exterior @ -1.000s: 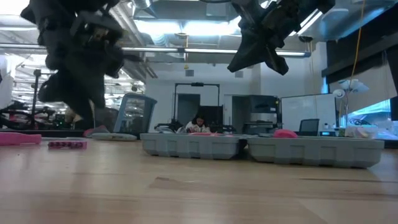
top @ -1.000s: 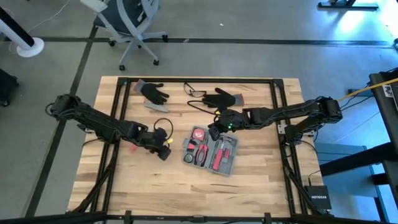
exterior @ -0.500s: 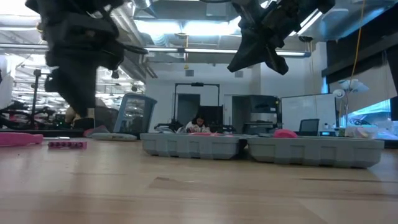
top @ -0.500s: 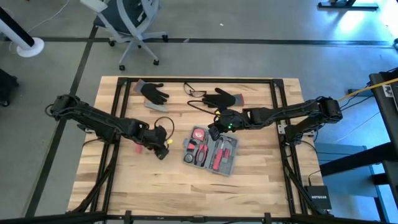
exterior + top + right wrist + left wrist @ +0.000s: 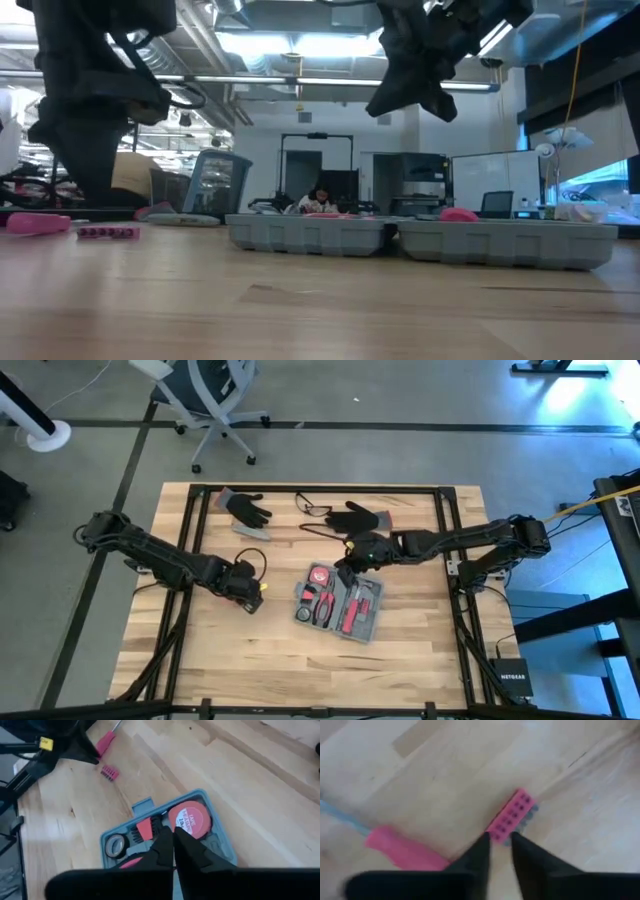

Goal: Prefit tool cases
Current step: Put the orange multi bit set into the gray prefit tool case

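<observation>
From above, the case (image 5: 338, 604) lies open near the table's (image 5: 400, 660) middle, tools seated in its slots. The left gripper (image 5: 248, 592) sits low to the case's left; the right gripper (image 5: 352, 560) hangs over the case's far edge. Two gloves (image 5: 246, 510) and a pair of glasses (image 5: 313, 507) lie along the far side.

At table height, the case (image 5: 420, 240) shows as two shallow grey trays side by side, with a red holder (image 5: 108, 232) and a pink handle (image 5: 38, 223) off to the left.

Past the left wrist, the fingers (image 5: 480, 852) stand narrow, their tips right at the end of the small red bit holder (image 5: 510, 817); whether they pinch it I cannot tell. A pink-handled tool (image 5: 405, 852) lies just beside it.

Past the right wrist, the jaws are closed on nothing, above the case (image 5: 170, 837) and its red tape measure (image 5: 189, 819).

I judge the case a stiff, light plastic shell, smooth and likely slippery. Its hinge would let the halves flop, so a grip on an outer rim or corner wall seems best.
</observation>
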`<state>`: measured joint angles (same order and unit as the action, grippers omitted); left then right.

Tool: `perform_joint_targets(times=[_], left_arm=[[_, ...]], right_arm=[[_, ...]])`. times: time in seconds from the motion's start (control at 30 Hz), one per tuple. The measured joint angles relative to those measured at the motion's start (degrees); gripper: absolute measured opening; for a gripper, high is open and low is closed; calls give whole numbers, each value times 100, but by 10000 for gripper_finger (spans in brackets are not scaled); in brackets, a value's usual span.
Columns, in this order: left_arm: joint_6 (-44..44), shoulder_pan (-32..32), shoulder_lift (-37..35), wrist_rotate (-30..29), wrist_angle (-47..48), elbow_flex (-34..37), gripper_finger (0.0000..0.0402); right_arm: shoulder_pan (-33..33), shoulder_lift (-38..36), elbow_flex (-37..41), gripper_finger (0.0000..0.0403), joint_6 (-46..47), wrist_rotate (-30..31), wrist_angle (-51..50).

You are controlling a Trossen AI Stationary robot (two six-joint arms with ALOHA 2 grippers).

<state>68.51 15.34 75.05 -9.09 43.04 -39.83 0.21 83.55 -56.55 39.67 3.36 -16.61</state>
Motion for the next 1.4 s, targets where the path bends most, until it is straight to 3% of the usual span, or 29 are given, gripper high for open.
perform_joint_targets(times=[0.07,0.17,0.6,1.07,1.23,1.4], left_arm=[[54,4,1,7,-236,97,13],[-13,29,87,5,-281,132,4],[-116,-7,784,-273,-273,189,0],[-1446,-489,1133,-310,-2119,36,0],[-1989,-487,1077,-287,-2175,-300,0],[-2066,-468,1067,-579,-1234,-728,0]], right_arm=[[-2,0,0,2,15,9,-22],[20,0,0,1,78,32,-21],[17,-2,0,0,203,-55,-17],[13,-2,0,0,216,-103,-9],[13,-2,0,0,218,-99,12],[13,-17,0,0,226,-42,17]])
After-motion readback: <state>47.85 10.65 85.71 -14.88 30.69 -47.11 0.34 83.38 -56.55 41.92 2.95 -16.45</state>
